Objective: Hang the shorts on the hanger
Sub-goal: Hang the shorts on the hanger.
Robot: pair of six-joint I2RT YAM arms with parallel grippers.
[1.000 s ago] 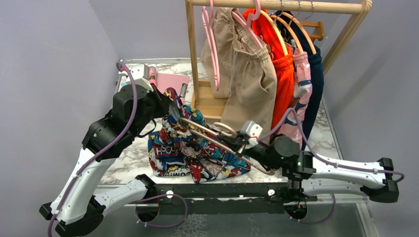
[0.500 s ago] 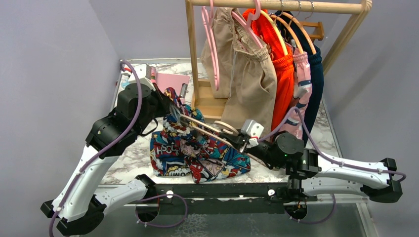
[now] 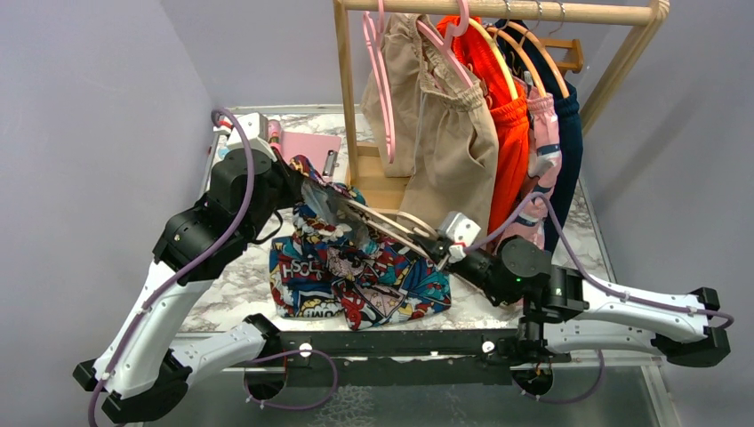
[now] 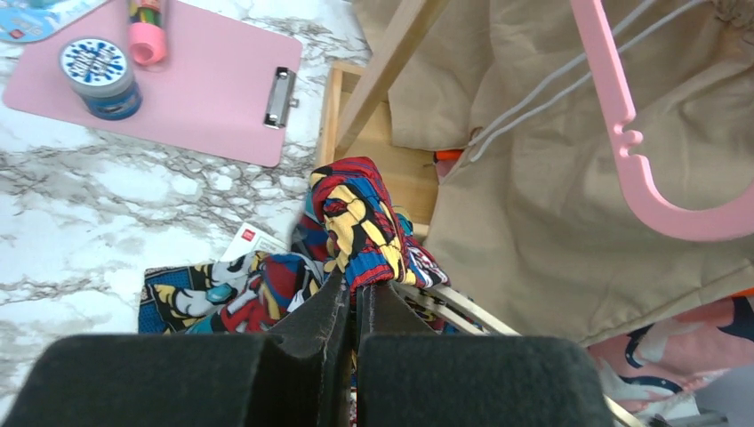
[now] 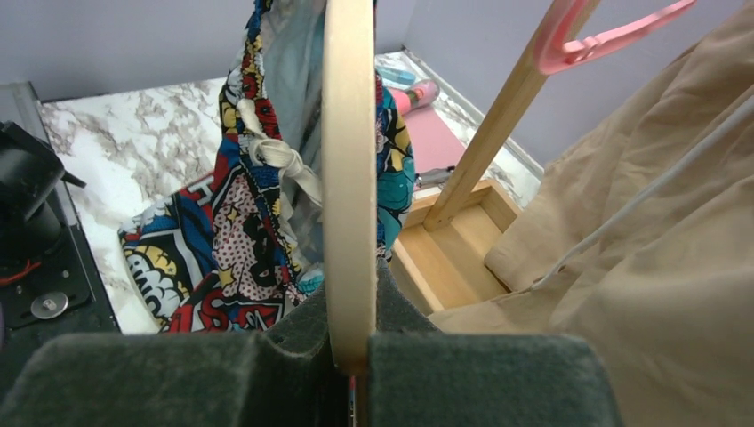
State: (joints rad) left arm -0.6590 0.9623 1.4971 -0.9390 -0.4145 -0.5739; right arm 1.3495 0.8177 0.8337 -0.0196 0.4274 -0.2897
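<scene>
Shorts (image 3: 356, 280) — bunched, lower part on table (image 3: 240, 277), top fold lifted. Left gripper (image 4: 356, 298) clamped on that fold. Right gripper (image 5: 348, 349) clamped on hanger (image 5: 348, 160), hanger angled against shorts. Judgement: roughly half done — draping over hanger and release remain.

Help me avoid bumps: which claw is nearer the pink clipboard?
Left. The left claw, shut on the shorts, hangs near the clipboard; the right claw, holding the hanger, is farther right.
</scene>
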